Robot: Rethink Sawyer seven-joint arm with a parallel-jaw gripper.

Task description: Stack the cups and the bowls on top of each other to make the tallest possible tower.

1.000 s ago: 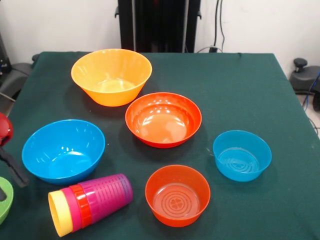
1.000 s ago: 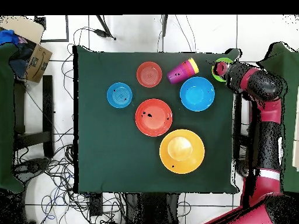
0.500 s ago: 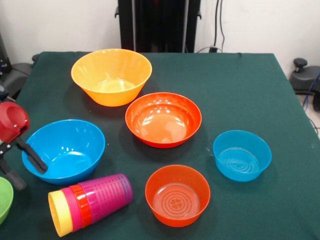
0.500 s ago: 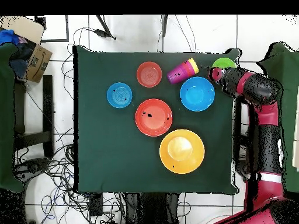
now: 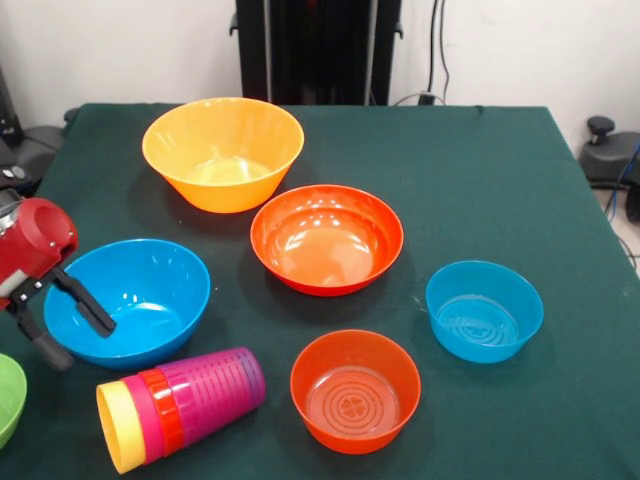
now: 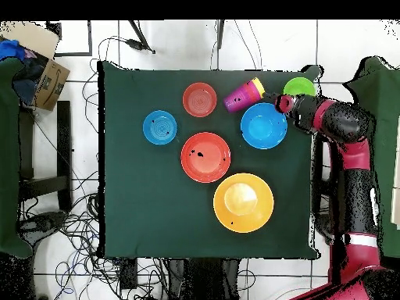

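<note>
Nested glossy plastic tumblers (image 5: pixel 180 405) lie on their side as one toppled column near the front edge of the green-clothed tabletop (image 5: pixel 480 190), the purple cup outermost with orange-red, crimson and yellow rims showing at the open end, which faces the small green plastic bowl (image 5: pixel 8 398) at the left border of the front view. Just behind the column sits the large blue plastic bowl (image 5: pixel 128 300), upright and close to the cups without clearly touching them. To the column's right stands the small translucent orange bowl (image 5: pixel 355 390), and further right, apart from it, the small blue bowl (image 5: pixel 484 310). The wide shallow red-orange bowl (image 5: pixel 326 238) rests near the middle of the cloth, with the large orange-yellow bowl (image 5: pixel 223 152) behind it and to the left, their rims near each other. At the left side, the red and black arm's end effector (image 5: pixel 68 325) is over the left rim of the large blue bowl, its two black fingers (image 5: pixel 85 302) spread apart and holding nothing. In the overhead view the end effector (image 6: pixel 280 101) lies between the green bowl (image 6: pixel 298 86) and the large blue bowl (image 6: pixel 263 125).
</note>
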